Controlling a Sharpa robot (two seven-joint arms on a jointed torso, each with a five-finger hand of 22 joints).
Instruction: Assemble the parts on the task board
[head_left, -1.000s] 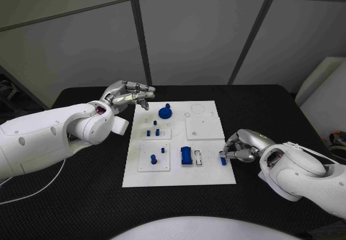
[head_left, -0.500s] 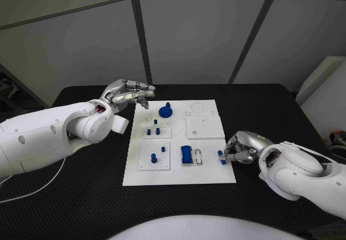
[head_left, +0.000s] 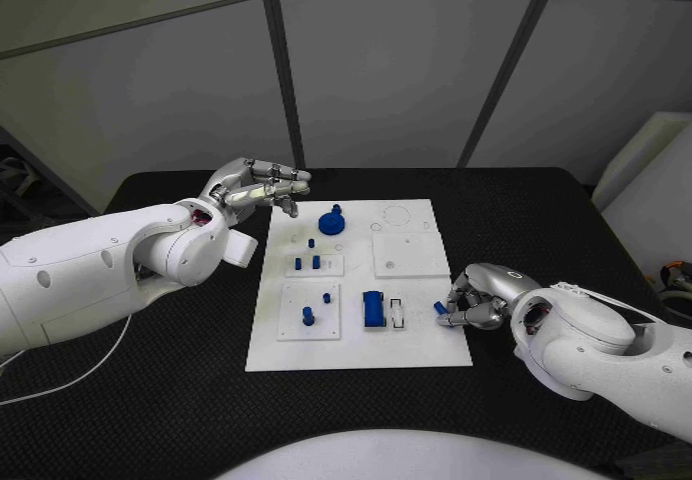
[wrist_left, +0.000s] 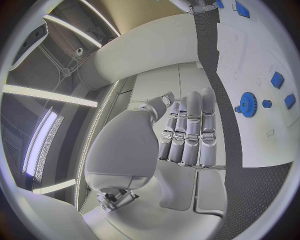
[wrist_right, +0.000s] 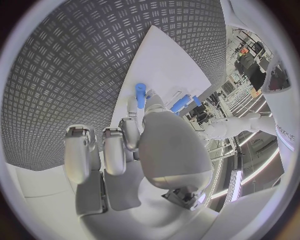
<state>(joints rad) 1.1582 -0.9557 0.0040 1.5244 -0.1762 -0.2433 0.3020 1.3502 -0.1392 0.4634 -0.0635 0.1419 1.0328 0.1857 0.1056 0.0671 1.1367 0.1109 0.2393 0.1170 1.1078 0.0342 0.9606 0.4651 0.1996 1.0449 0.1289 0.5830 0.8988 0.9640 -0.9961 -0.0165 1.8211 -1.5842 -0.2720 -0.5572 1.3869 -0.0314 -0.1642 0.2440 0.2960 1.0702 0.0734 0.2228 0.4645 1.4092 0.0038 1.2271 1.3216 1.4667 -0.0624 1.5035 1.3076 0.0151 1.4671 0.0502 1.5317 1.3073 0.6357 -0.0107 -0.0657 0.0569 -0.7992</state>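
Observation:
The white task board (head_left: 358, 345) lies in the middle of the black table. On it are a blue gear (head_left: 332, 224), a blue block (head_left: 374, 309) and small blue pegs (head_left: 306, 317). My right hand (head_left: 476, 298) hovers at the board's right edge and pinches a small blue peg (head_left: 443, 309), which stands over the board near a small white slot. The right wrist view shows this peg (wrist_right: 140, 95) at the fingertips, over the board (wrist_right: 164, 65). My left hand (head_left: 261, 189) hovers off the board's far left corner with its fingers nearly straight, holding nothing. The gear (wrist_left: 248, 105) lies to the right of that hand (wrist_left: 187, 130) and nearer to me.
Two short blue pegs (head_left: 307, 264) stand in a raised white square on the board's left half. A plain white square (head_left: 408, 256) lies on its right half. A thin white cable (head_left: 58, 385) trails over the table's near left part.
My right hand has shifted slightly inward over the board's right edge, carrying the blue peg with it. The left hand has stayed put.

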